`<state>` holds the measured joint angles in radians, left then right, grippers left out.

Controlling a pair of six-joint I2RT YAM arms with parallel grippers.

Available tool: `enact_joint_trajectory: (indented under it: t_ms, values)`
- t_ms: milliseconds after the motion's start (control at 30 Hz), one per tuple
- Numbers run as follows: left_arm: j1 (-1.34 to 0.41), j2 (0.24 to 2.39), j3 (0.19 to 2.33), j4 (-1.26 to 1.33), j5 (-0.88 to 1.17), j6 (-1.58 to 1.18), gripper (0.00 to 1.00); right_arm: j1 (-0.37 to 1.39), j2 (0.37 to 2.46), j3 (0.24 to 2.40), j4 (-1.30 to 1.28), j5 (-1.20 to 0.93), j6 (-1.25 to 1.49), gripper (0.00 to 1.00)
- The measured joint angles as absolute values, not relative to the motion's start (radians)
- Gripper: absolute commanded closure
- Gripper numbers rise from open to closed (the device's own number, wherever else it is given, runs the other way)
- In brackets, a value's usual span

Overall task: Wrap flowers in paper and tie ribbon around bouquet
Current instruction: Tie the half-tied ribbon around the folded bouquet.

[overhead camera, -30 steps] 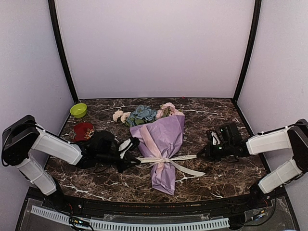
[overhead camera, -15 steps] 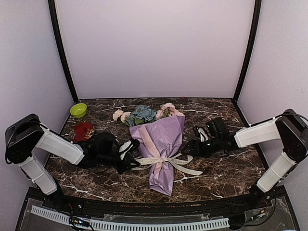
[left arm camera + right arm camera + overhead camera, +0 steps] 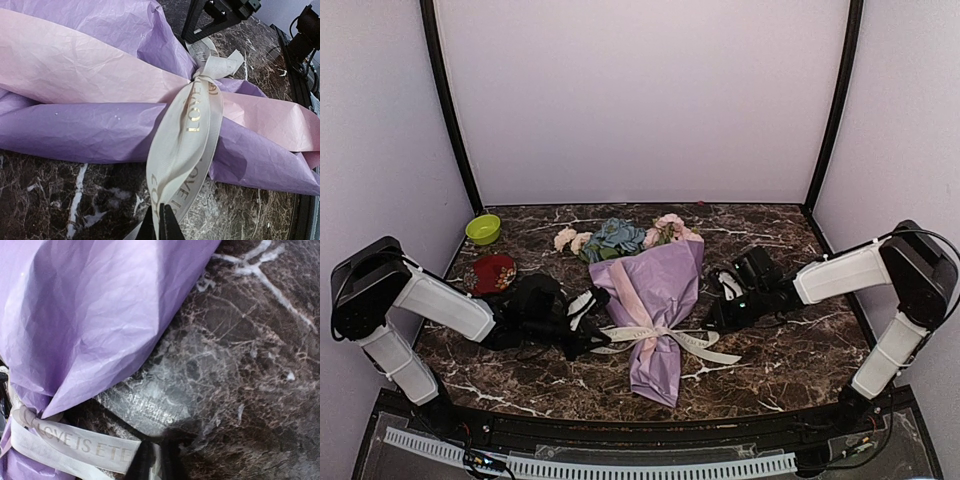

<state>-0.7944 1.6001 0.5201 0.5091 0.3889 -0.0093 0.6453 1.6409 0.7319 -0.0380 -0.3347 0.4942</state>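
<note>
The left pincer is shut tight on the ribbon, whose lettered band is drawn from the fingertips up over the narrow waist of the bouquet to a knot on top of it. The right pincer is set at the bouquet's other side with its jaws nearly together. A pale strip of the same ribbon appears to be nipped between them, though that corner is dark and this is judged rather than plainly seen. The wrapping is judged done: the paper is rolled into a cone, lilac outside with a pink fold showing, and the flowers are spilled from the bouquet's wide far end. The step in hand is taken to be the tying, with a bow already formed and both loops held. An even outward pull on the two loops is called for next, away from the bouquet and low along the desk, so that the knot is cinched without the bouquet being dragged or the thin paper crushed. Both arms are stretched low and nearly flat towards the bouquet from either side, and the pincers are pointed inward at its waist. The bouquet itself is laid flat on the desk between the two pincers.
</note>
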Motion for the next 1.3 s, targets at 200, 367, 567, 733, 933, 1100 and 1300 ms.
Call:
enact_joint_trajectory:
  t_ms: [200, 367, 567, 733, 933, 1100, 1300]
  values:
    - [-0.795, 1.586, 0.508, 0.534, 0.365, -0.04, 1.0, 0.648, 1.586, 0.693, -0.07, -0.315, 0.512, 1.0]
    - [-0.794, 1.585, 0.501, 0.541, 0.335, -0.081, 1.0, 0.635, 1.495, 0.651, -0.08, -0.258, 0.546, 1.0]
    - [-0.786, 1.585, 0.477, 0.543, 0.305, -0.121, 1.0, 0.594, 1.473, 0.585, -0.089, -0.228, 0.587, 1.0]
    - [-0.783, 1.585, 0.468, 0.545, 0.307, -0.138, 1.0, 0.593, 1.48, 0.58, -0.079, -0.235, 0.604, 1.0]
    - [-0.783, 1.585, 0.466, 0.545, 0.314, -0.14, 1.0, 0.593, 1.481, 0.582, -0.077, -0.237, 0.603, 1.0]
    - [-0.781, 1.578, 0.463, 0.529, 0.324, -0.136, 0.45, 0.589, 1.477, 0.595, -0.092, -0.239, 0.591, 0.63]
    - [-0.775, 1.443, 0.479, 0.433, 0.284, -0.108, 0.04, 0.546, 1.341, 0.667, -0.197, -0.175, 0.574, 0.0]
